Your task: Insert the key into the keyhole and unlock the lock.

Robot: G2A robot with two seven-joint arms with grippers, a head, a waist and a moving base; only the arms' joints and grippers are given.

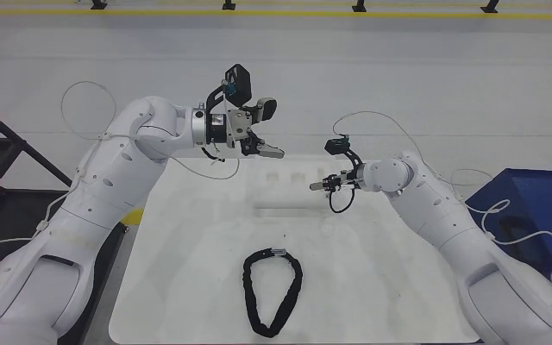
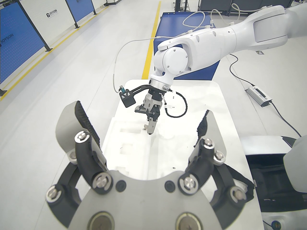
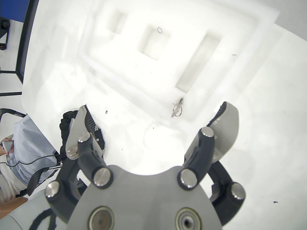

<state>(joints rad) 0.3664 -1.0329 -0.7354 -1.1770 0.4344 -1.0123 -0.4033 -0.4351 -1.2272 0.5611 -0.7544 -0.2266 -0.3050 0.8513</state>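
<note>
Two grippers hover, jaws spread: left gripper [image 2: 142,111] by the far edge of the table [image 1: 388,285], right gripper [image 3: 154,106] over the key [image 3: 177,108] on the foam tray [image 3: 239,20]; lock [image 1: 272,291] near the front edge.

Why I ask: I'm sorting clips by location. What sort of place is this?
Probably a factory hall or robotics test floor. A yellow line is painted on a wide pale floor, blue and white barrier panels stand along one side, and a white table serves as the work station.

Bright overhead light; table [image 1: 172,285] glares white; wrist views bulge at edges.
</note>
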